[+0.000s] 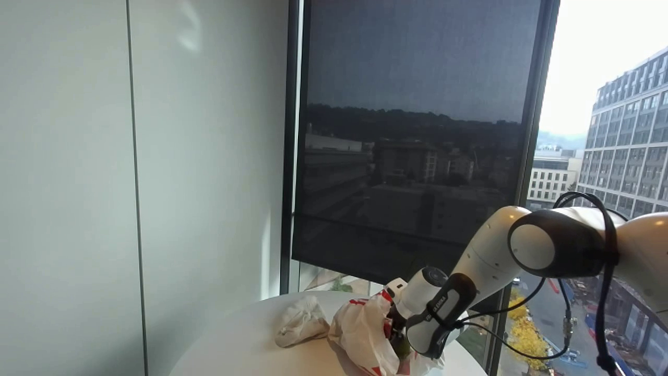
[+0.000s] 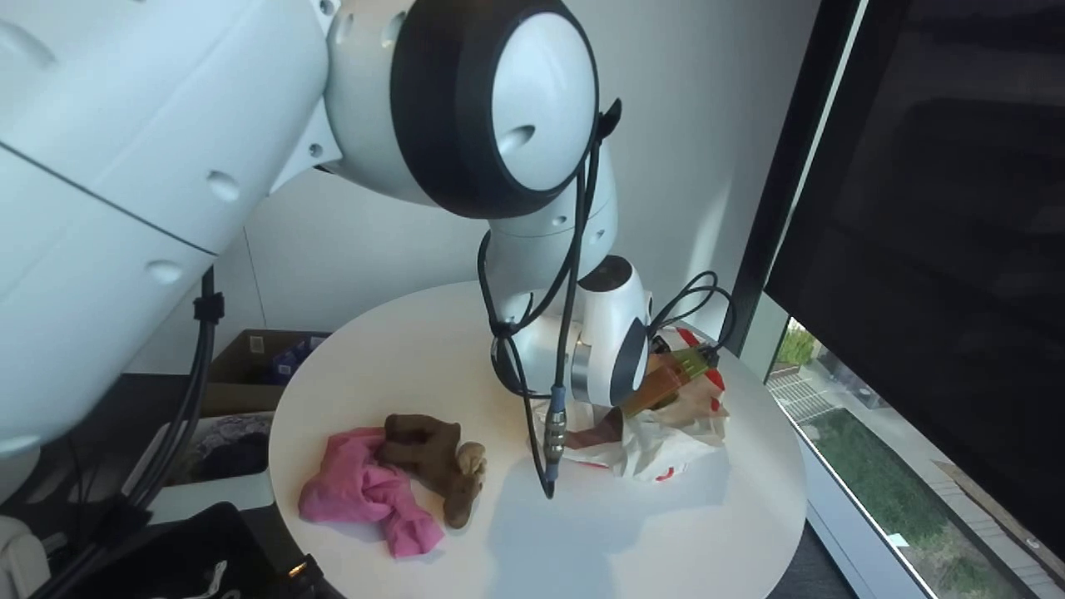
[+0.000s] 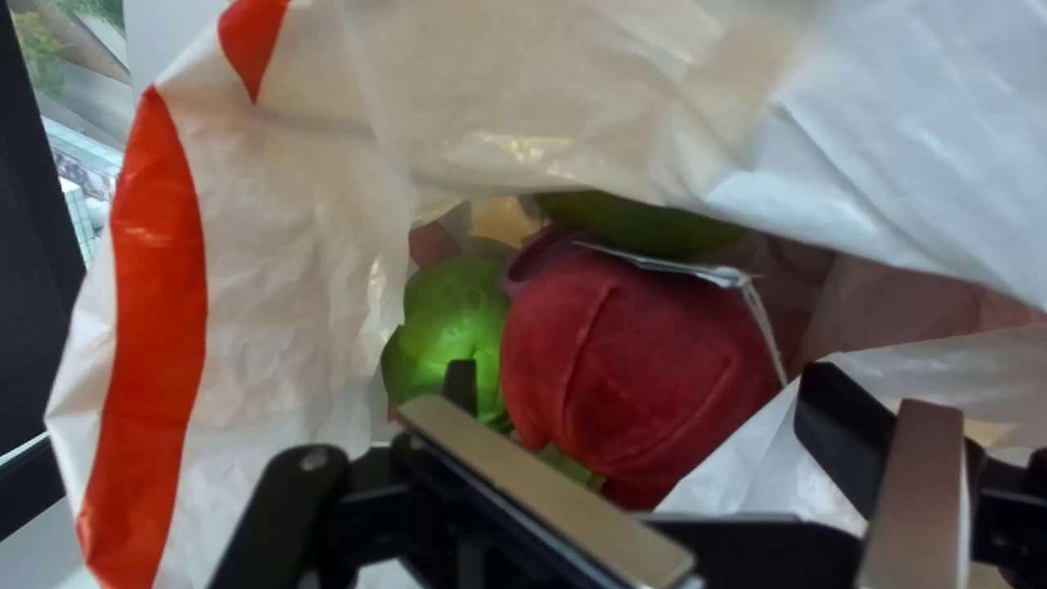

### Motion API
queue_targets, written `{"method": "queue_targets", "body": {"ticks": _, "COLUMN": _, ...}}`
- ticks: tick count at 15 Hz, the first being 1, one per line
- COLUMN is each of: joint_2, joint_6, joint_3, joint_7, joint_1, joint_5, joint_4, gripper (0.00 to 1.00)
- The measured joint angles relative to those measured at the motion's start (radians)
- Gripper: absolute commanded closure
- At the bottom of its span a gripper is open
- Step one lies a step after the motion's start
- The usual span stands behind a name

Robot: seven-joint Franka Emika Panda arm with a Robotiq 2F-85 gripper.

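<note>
A round white counter (image 2: 399, 358) stands in a corner between a pale, smooth panelled wall (image 1: 209, 156) and a tall window largely covered by a dark grey shade (image 1: 417, 68), with a many-windowed grey building (image 1: 631, 136) outside. On the floor beside the counter are an open brown cardboard box (image 2: 241, 399) and a white bin (image 2: 225, 497). A crumpled pink cloth (image 2: 362, 487) lies against a brown plush toy (image 2: 437, 466), and a crumpled off-white bundle (image 1: 302, 321) sits just beside a crinkled white plastic bag with red print (image 1: 360, 334). The white, black-jointed robot arm (image 2: 549, 241) bends down over the bag, and the black claw (image 3: 646, 401) is at its mouth, its two pale-padded fingers standing wide apart. A rounded deep-red plush thing with stitched seams (image 3: 630, 360) lies inside the bag, ahead of the gap between the fingers in the wrist view, a white tag (image 3: 679, 266) at its upper edge. A shiny bright-green rounded thing (image 3: 458, 315) is next to it, partly behind one fingertip; whether the claw touches either I cannot tell
</note>
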Motion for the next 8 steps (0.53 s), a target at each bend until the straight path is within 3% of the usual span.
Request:
{"method": "queue_targets", "body": {"ticks": 1, "joint_2": 0.011, "joint_6": 0.000, "joint_3": 0.004, "joint_7": 0.007, "joint_1": 0.000, "joint_5": -0.009, "joint_4": 0.009, "gripper": 0.00}}
{"method": "queue_targets", "body": {"ticks": 2, "joint_2": 0.022, "joint_6": 0.000, "joint_3": 0.006, "joint_7": 0.013, "joint_1": 0.001, "joint_5": -0.017, "joint_4": 0.016, "gripper": 0.22}}
{"method": "queue_targets", "body": {"ticks": 3, "joint_2": 0.031, "joint_6": 0.000, "joint_3": 0.007, "joint_7": 0.017, "joint_1": 0.002, "joint_5": -0.024, "joint_4": 0.023, "gripper": 0.26}}
{"method": "queue_targets", "body": {"ticks": 8, "joint_2": 0.065, "joint_6": 0.000, "joint_3": -0.007, "joint_7": 0.022, "joint_1": 0.010, "joint_5": -0.062, "joint_4": 0.045, "gripper": 0.64}}
